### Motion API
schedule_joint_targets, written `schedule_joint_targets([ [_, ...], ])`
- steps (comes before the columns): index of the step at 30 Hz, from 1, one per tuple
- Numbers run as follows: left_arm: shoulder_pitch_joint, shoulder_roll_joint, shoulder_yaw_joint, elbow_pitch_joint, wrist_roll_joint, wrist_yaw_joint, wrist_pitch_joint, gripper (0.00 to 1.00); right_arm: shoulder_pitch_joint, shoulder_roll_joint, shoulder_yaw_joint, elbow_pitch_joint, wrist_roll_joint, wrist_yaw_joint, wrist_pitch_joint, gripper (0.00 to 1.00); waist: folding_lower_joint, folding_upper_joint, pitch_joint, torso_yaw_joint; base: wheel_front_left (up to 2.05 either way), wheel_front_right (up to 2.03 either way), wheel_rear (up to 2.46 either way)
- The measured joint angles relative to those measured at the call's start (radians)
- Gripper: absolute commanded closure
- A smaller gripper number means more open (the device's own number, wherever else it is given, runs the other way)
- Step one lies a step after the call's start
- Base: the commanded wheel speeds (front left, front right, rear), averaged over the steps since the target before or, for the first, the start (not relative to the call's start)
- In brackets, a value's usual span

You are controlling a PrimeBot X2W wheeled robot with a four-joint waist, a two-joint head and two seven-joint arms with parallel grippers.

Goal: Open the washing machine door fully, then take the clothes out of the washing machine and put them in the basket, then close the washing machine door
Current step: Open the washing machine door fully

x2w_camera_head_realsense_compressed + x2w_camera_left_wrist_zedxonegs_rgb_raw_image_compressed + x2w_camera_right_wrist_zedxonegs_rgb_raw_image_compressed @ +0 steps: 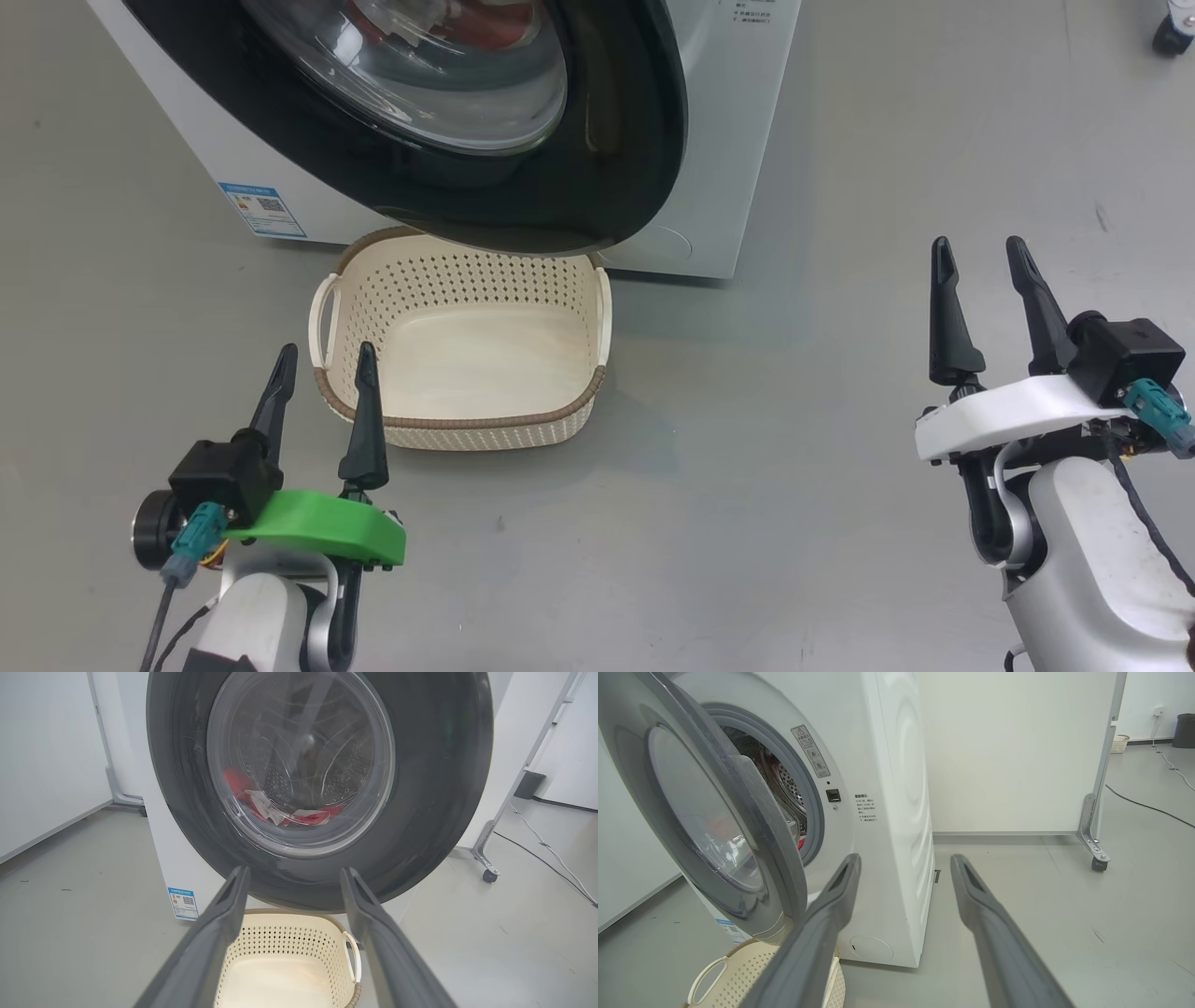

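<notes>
Left claw (328, 347) and right claw (977, 241) gaped empty; washing machine door (635, 140) stood ajar, clothes (322, 815) inside, basket (485, 422) unfilled.

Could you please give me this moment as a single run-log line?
door partly open | clothes in drum | basket empty, under door | both jaws open, empty

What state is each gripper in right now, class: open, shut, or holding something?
Left gripper: open, holding nothing.
Right gripper: open, holding nothing.
</notes>
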Motion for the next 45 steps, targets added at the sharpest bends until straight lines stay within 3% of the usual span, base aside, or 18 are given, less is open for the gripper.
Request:
schedule_joint_targets([
  [10, 0.000, 0.000, -0.006, -0.014, 0.000, 0.000, 0.000, 0.00, -0.012, -0.025, 0.008, -0.012, -0.038, 0.014, -0.004, 0.00, 0.0000, 0.0000, 0.034, 0.005, 0.00, 0.00, 0.00],
  [25, -0.026, 0.000, -0.063, -0.024, -0.009, -0.001, 0.000, 0.00, -0.229, -0.072, 0.008, -0.009, -0.030, 0.058, 0.060, 0.00, 0.0000, 0.0000, 0.103, 0.041, 0.00, 0.00, 0.00],
  [26, -0.030, 0.000, -0.065, -0.025, -0.009, -0.001, 0.000, 0.00, -0.248, -0.071, 0.007, -0.008, -0.019, 0.065, 0.070, 0.07, 0.0000, 0.0000, 0.108, 0.045, 0.00, 0.00, 0.00],
  [27, -0.033, 0.000, -0.066, -0.026, -0.009, -0.001, 0.000, 0.00, -0.266, -0.070, 0.008, -0.005, -0.007, 0.067, 0.083, 0.98, 0.0000, 0.0000, 0.113, 0.048, 0.00, 0.00, 0.00],
  [33, -0.054, 0.000, -0.084, -0.029, -0.022, -0.001, 0.000, 0.00, -0.389, -0.040, -0.019, 0.015, 0.124, 0.087, 0.169, 1.00, 0.0000, 0.0000, 0.150, 0.073, 0.00, 0.00, 0.00],
  [45, -0.091, 0.000, -0.120, -0.031, -0.036, -0.001, 0.000, 0.00, -0.565, 0.039, -0.117, 0.105, 0.465, 0.088, 0.411, 1.00, 0.0000, 0.0000, 0.208, 0.120, 0.00, 0.00, 0.00],
])
